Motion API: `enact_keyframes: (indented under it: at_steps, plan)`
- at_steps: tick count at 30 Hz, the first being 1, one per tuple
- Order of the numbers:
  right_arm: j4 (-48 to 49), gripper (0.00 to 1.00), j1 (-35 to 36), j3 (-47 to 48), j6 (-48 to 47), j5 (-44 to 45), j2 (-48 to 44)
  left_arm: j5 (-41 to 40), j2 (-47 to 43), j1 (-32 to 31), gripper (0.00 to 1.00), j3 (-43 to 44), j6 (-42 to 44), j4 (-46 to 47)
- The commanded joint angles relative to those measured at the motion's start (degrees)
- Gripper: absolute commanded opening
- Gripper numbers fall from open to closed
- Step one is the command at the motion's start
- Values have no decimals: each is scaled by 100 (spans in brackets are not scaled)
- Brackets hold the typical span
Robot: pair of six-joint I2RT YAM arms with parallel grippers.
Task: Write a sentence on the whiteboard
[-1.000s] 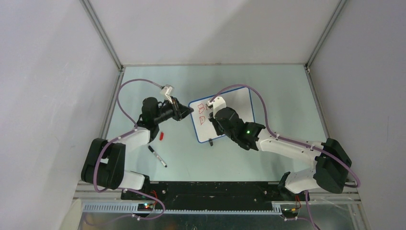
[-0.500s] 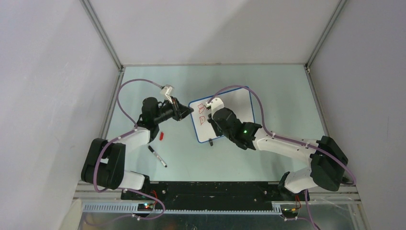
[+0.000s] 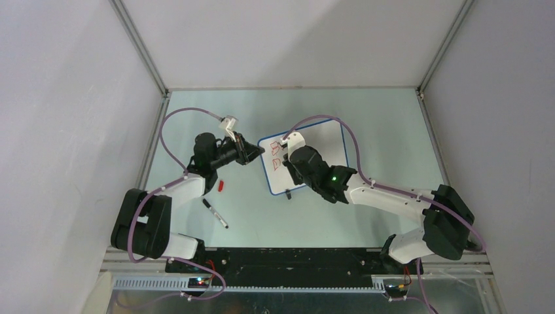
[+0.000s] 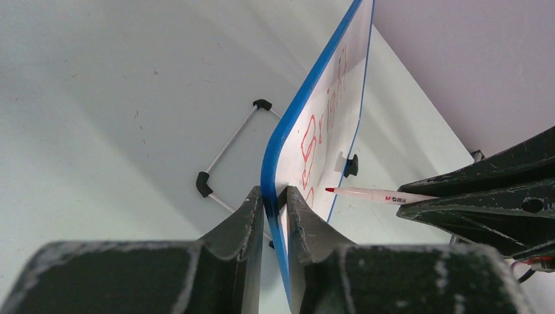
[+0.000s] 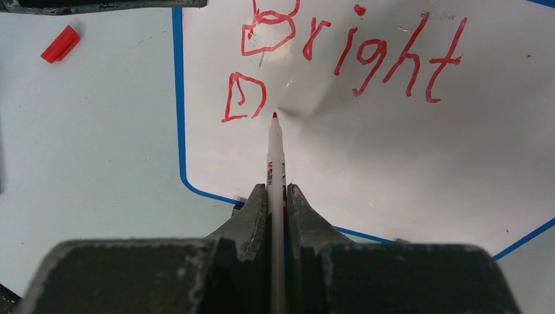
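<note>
right claw (image 5: pixel 276 190): pressed together on a red marker (image 5: pixel 275 154). It pinches the white body, and the red tip points straight out in front.
marker tip: just ahead of the right claw, right beside the red "D". It is very near the board. I cannot tell if it touches.
left claw (image 4: pixel 273 196): pinching the blue rim of the whiteboard (image 4: pixel 350 85) at a round corner, one finger on each side.
whiteboard place: it stands on a slant on the bench (image 3: pixel 366 118), going up and away from the left claw. Its white face is in front of the right claw.
sentence (image 5: pixel 386 55): "Bright" is on the top line, just ahead of the marker tip. Under it is only a "D", just left of the tip.
step in hand: I think it is the second word, with the next letter to come after the "D".
next move: set the tip down softly to the right of the "D" and draw a small letter, while the left claw holds the board firm so it does not wobble.
farther out: a red cap (image 5: pixel 60 44) lies on the bench, far left of the right claw. A black pen (image 3: pixel 214 213) lies behind the left claw.
</note>
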Motion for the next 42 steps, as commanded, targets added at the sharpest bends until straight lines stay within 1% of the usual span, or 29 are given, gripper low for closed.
enact_keyframes:
  at_steps: [1,30,42]
  plan:
    - [51,0,-13,268,32,176,41,-72,-30,-25,20,142,223,-97]
    - [-57,0,-136,421,93,200,210,-73,-73,-20,20,129,229,-106]
    - [-74,0,-142,462,72,49,267,-80,-78,-30,20,129,226,-119]
